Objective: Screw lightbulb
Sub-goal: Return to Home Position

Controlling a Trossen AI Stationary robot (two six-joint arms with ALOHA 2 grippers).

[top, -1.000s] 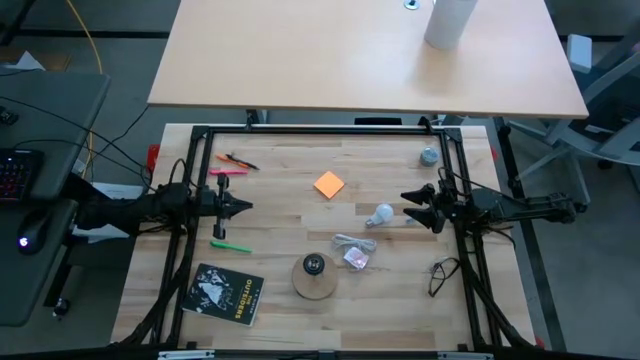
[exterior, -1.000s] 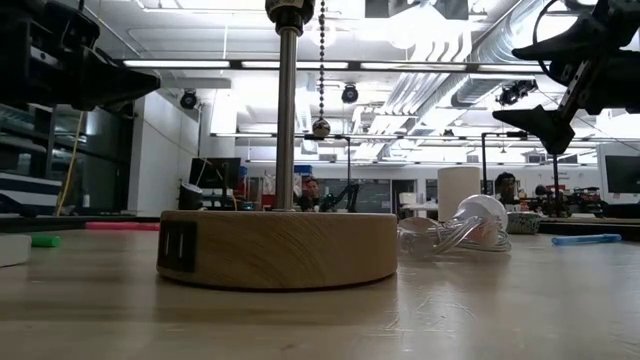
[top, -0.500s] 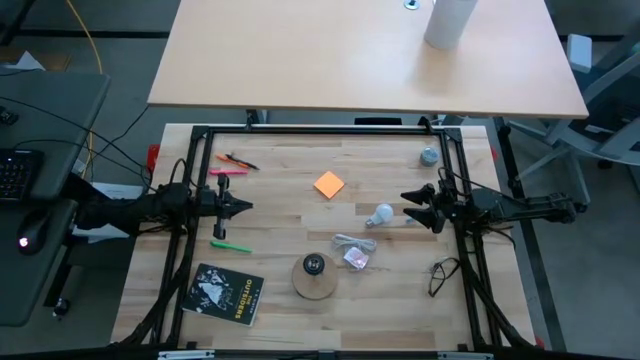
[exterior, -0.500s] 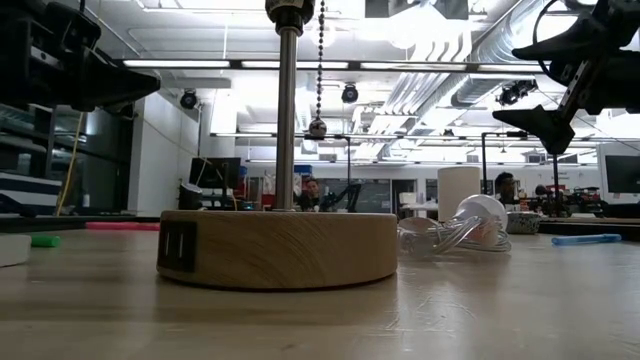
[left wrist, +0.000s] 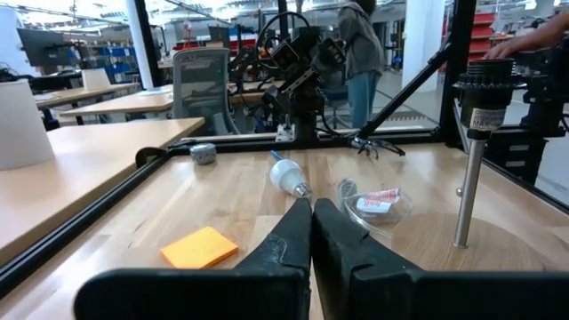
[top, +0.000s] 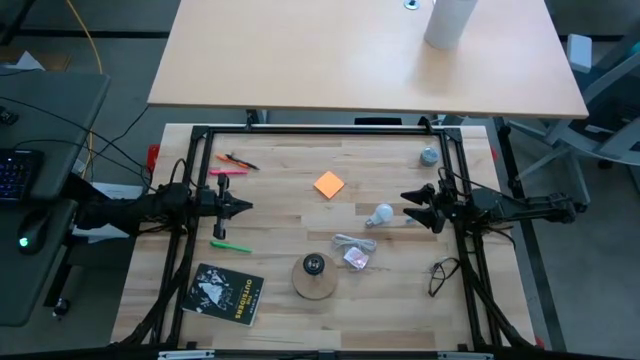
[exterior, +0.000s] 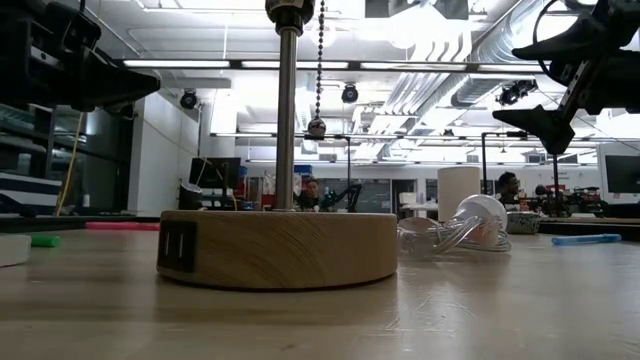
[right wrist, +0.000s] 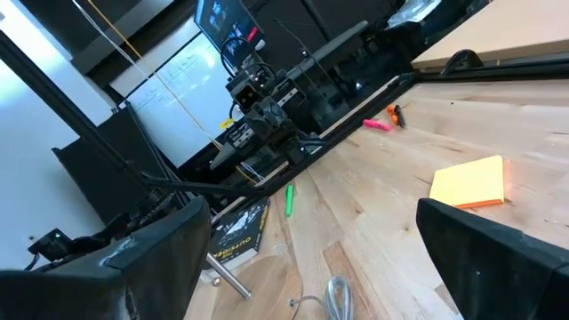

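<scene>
0 bulbs sit in the socket, as I read it: the lightbulb [top: 381,213] lies on its side on the bench [top: 280,190], between centre and right edge, well apart from the wooden lamp base [top: 314,277]. My right gripper [top: 407,209] hovers just beside it, fingers spread wide and empty. My left gripper [top: 247,207] waits by the left edge, fingers pressed together on nothing. Screwing in is not yet done.

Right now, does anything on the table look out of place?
Yes: the lightbulb lies on its side beside the open right gripper, not screwed into the lamp, whose socket is empty.
</scene>
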